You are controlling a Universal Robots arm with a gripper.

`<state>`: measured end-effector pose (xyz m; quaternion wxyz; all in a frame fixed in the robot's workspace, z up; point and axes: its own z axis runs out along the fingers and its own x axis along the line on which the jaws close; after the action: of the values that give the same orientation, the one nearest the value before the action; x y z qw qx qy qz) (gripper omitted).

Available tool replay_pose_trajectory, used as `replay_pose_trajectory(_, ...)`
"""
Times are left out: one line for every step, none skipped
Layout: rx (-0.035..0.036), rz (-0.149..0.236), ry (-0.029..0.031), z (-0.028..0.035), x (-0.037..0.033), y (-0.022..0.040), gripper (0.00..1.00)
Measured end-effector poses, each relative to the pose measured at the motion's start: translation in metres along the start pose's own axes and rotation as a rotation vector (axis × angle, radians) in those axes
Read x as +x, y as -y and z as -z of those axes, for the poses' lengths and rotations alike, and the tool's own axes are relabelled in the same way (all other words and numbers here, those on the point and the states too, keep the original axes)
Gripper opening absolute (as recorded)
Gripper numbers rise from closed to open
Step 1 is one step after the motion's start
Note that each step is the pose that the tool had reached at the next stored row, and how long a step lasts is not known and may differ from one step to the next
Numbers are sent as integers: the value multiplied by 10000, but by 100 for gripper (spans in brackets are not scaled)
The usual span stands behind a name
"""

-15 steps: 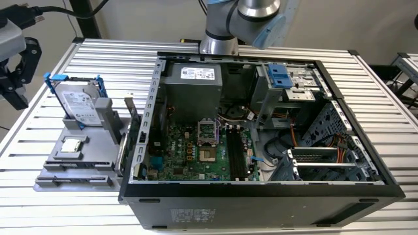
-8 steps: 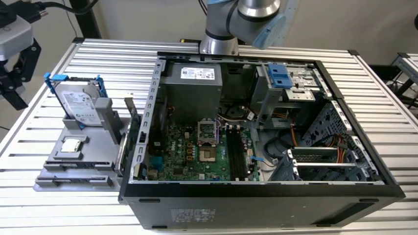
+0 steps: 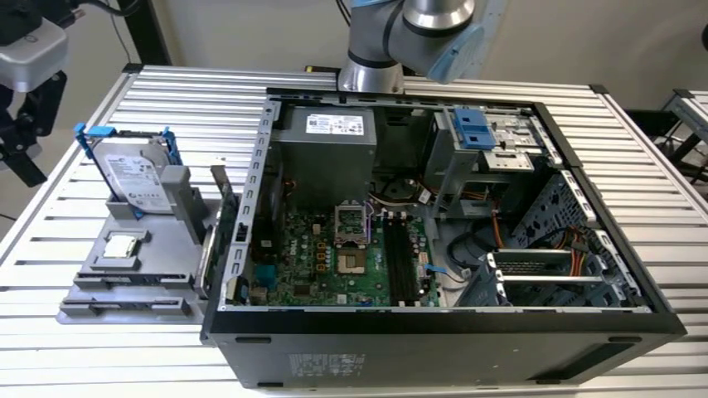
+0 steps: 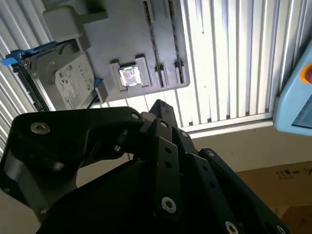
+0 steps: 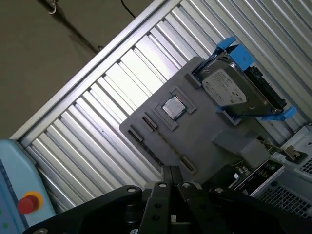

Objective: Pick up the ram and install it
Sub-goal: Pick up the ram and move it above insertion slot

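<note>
The ram looks to be the long narrow dark strip point(image 3: 122, 304) standing on edge in the front slot of the grey holder tray point(image 3: 166, 249), at the exterior view's left; I cannot make it out with certainty. My gripper point(image 3: 26, 166) hangs high beyond the table's left edge, well away from the tray. In both wrist views its black fingers point(image 5: 170, 171) point(image 4: 158, 104) meet at the tips, shut, with nothing seen between them, and the tray point(image 5: 204, 141) point(image 4: 122, 39) lies far below. The black memory slots point(image 3: 403, 264) run along the motherboard point(image 3: 315, 265) inside the open computer case point(image 3: 443, 319).
On the tray stand a silver-labelled hard drive point(image 3: 135, 176) with blue clips and a small square silver chip point(image 3: 122, 246). The case walls rise above the slatted metal table point(image 3: 188, 99). The arm's base point(image 3: 370, 70) stands behind the case. A blue pendant with a red button point(image 5: 24, 200) lies past the table edge.
</note>
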<state>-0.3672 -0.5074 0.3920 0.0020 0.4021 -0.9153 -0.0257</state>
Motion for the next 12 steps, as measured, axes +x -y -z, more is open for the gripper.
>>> replay_pose_trajectory(-3,179,-9,0,0,0,0)
replay_pose_trajectory(-6,364,-17,0,0,0,0)
replay_pose_trajectory(-9,550,-27,0,0,0,0)
replay_pose_trajectory(-13,729,-35,0,0,0,0)
replay_pose_trajectory(-15,909,-45,0,0,0,0)
replay_pose_trajectory(-18,1088,-53,0,0,0,0)
replay_pose_trajectory(-21,1268,-61,0,0,0,0)
replay_pose_trajectory(-24,1446,-70,0,0,0,0)
replay_pose_trajectory(-28,1632,-79,0,0,0,0)
replay_pose_trajectory(-31,1818,-88,0,0,0,0)
replay_pose_trajectory(-34,1997,-97,0,0,0,0)
replay_pose_trajectory(-37,2183,-106,0,0,0,0)
